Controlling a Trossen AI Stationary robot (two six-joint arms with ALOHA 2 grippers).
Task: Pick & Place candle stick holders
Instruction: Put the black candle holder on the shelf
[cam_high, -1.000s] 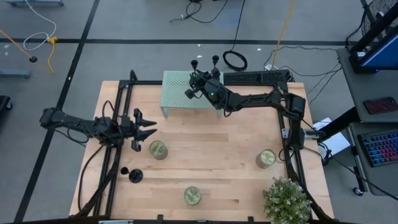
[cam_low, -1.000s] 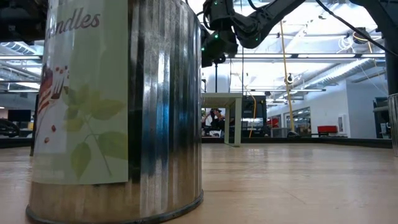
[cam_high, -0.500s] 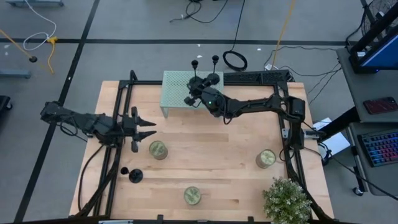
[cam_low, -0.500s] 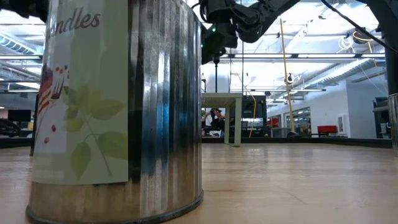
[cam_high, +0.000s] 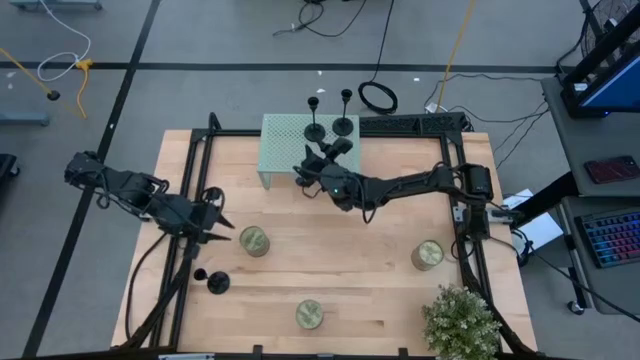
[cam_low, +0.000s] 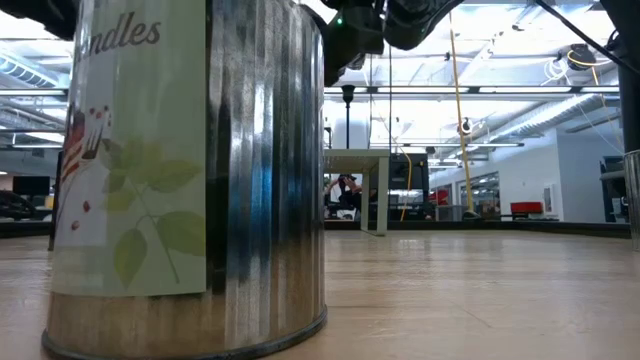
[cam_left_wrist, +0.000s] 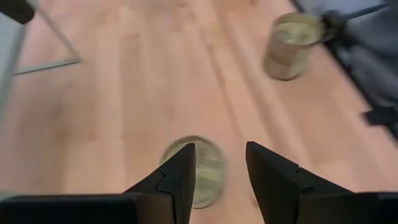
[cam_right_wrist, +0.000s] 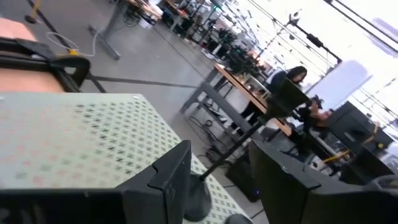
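Two black candle stick holders (cam_high: 315, 128) (cam_high: 343, 122) stand on their disc bases on the pale green perforated stand (cam_high: 285, 140) at the table's far side. A third holder (cam_high: 216, 283) stands on the table near the left front. My right gripper (cam_high: 308, 170) is open and empty just in front of the stand; in the right wrist view (cam_right_wrist: 217, 149) a holder (cam_right_wrist: 200, 190) on the stand shows beyond its fingers. My left gripper (cam_high: 224, 234) is open and empty, tipped down beside a greenish-gold tin (cam_high: 254, 240). In the left wrist view (cam_left_wrist: 221, 152) that tin (cam_left_wrist: 208, 174) shows below its fingertips.
Two more tins stand at the right (cam_high: 427, 254) and the front middle (cam_high: 309, 314); the front one fills the low view (cam_low: 190, 170). A potted plant (cam_high: 462, 322) is at the front right corner. A black frame (cam_high: 190, 160) runs along the table's edges.
My right gripper has drawn back from over the stand toward the table's near edge, uncovering the two holders' bases. My left gripper has moved toward the near edge and tipped down toward the tin beside it.
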